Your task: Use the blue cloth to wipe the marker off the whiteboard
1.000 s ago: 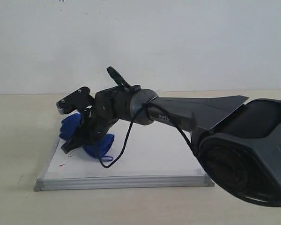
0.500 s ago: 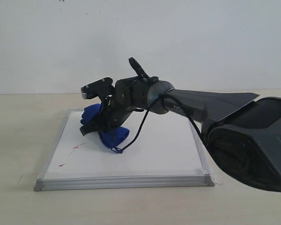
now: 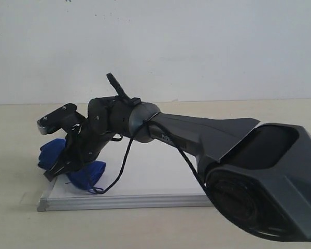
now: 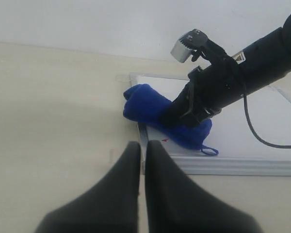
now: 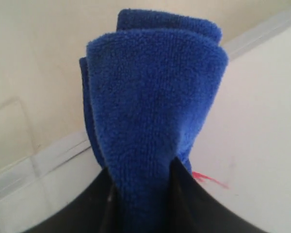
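Mid-wipe. My right pincer (image 3: 59,167) is clenched on the blue cloth (image 3: 86,175), low at the whiteboard (image 3: 150,176) left edge, lower left of the exterior frame. Part of the cloth overhangs the frame onto the table (image 3: 15,155). One short red marker (image 5: 209,179) fleck sits just beside the cloth. The rest of the board looks clean, though my arm hides much. My left pincer (image 4: 142,156) is idle off the board, jaws together, empty. Next move: sweep inward over that fleck with the cloth pressed flat.

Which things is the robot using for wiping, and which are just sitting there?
Using: blue cloth, whiteboard, leftover red marker, right gripper pinching the cloth.
Just there: left gripper, shut, off the board; table.
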